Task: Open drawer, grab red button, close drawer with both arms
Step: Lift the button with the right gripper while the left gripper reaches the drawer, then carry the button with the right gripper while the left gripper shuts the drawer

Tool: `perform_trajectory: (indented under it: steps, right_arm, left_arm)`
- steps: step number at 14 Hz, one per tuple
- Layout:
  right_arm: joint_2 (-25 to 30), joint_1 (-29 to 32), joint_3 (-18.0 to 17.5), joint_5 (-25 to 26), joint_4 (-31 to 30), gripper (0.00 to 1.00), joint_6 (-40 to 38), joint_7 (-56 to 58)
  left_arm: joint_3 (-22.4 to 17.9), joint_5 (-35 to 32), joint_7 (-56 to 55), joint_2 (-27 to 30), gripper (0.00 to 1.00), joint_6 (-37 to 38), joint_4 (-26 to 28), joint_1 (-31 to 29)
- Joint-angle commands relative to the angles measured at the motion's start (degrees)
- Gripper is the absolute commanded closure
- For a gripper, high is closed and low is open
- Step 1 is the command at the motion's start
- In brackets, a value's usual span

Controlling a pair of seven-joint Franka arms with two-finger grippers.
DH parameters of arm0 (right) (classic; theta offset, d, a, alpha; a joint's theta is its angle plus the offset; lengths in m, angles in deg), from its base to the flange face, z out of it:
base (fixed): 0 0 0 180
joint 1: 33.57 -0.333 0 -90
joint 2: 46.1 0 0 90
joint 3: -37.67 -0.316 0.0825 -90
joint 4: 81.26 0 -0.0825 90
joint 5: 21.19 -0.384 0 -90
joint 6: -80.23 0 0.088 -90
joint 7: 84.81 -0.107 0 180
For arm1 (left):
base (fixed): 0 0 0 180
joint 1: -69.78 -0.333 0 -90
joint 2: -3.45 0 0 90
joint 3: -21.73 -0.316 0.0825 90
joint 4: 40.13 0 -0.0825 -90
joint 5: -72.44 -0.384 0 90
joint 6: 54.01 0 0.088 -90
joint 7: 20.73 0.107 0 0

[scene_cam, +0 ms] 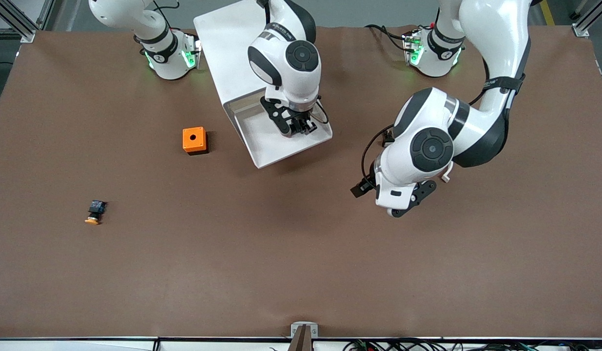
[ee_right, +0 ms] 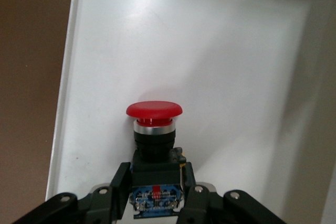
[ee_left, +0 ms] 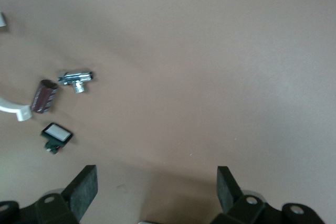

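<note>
Brown bench, with the cabinet as landmark. Both arms rise from bases along the bench edge farthest from the front camera.

Cabinet: white box standing between the two bases, nearer the right arm's. Its top drawer is pulled out toward the front camera; the white tray floor lies exposed.

Right arm: reaches down over the cabinet into the open drawer. The right gripper sits inside the tray, its fingers pressed in on the black body of the button. The red cap points away from the wrist; the blue rear part lies between the fingers. Whether the button rests on the tray floor or is clear of it cannot be told.

Left arm: bends over bare bench toward the left arm's end from the cabinet. The left gripper hangs over the bench, its fingers spread wide with nothing between them.

Orange box: on the bench just beside the drawer, toward the right arm's end; one round hole in its top face.

Yellow-capped button: well apart from the cabinet, nearer the front camera, toward the right arm's end.

Small parts: several lie on the bench in the left wrist view.
</note>
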Motion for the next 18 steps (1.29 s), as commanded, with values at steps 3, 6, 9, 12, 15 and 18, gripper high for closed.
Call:
perform_trajectory:
  steps: [3, 6, 9, 12, 15, 18]
  right_arm:
    - [-0.67, 0.16, 0.71, 0.32, 3.61, 1.00, -1.58, -0.07]
    - [-0.76, 3.57, 0.80, -0.47, 10.37, 1.00, -9.38, 4.04]
    - [-0.06, 8.14, 0.89, -0.38, 14.17, 1.00, -16.69, 15.79]
    - [2.58, 14.99, 0.98, -0.12, 12.86, 1.00, -19.78, 32.50]
    - [5.30, 22.81, 0.98, 0.14, 8.82, 1.00, -19.17, 48.31]
    - [5.92, 30.20, 1.06, 0.58, 5.31, 1.00, -17.95, 63.09]
  left_arm:
    - [0.23, -1.73, 3.44, 0.17, 0.00, -5.23, 3.10, 1.16]
    - [0.41, -3.93, 4.42, -0.70, 0.00, -10.23, 3.38, 3.62]
    - [0.41, -3.85, 3.72, -3.24, 0.00, -14.11, 3.20, 5.81]
    - [0.49, -3.76, 3.36, -5.10, 0.00, -14.29, 3.20, 7.74]
    - [0.41, -3.85, 1.52, -6.16, 0.00, -14.29, 3.38, 10.21]
    - [0.49, -3.76, -3.39, -6.68, 0.00, -14.29, 3.46, 13.10]
